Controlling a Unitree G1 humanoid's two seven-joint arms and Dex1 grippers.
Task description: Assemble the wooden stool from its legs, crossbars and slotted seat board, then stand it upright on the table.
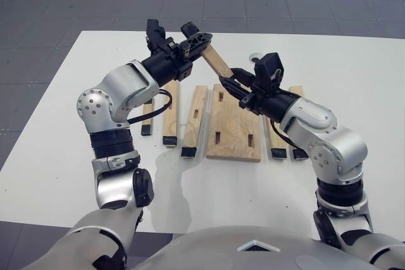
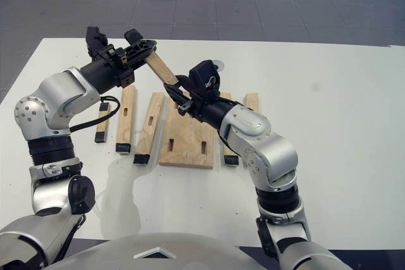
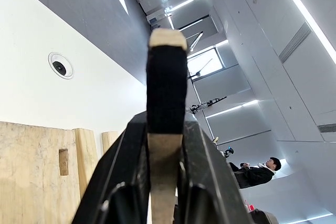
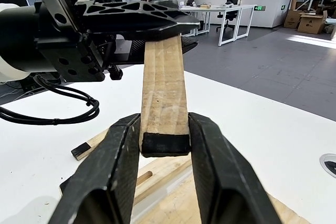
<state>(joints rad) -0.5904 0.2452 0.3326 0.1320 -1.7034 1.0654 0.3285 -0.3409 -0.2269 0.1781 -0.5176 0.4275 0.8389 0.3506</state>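
Left tool (image 1: pixel 201 42) and right tool (image 1: pixel 236 81) are both clamped on one crossbar (image 1: pixel 217 62), holding it in the air above the far end of the seat board (image 1: pixel 234 132). The seat board lies flat on the surface (image 1: pixel 354 74), with other wooden pieces (image 1: pixel 171 112) on either side of it. The right tool grips one black-capped end. This looks like a hand-over. One tool should let go only once the other's hold is sure. The free end should then be squared to a slot before lowering.

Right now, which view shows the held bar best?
The right wrist view: the bar shows its broad face and black end, clamped in the right end effector. The left wrist view gives its narrow edge; the eye views show it small.
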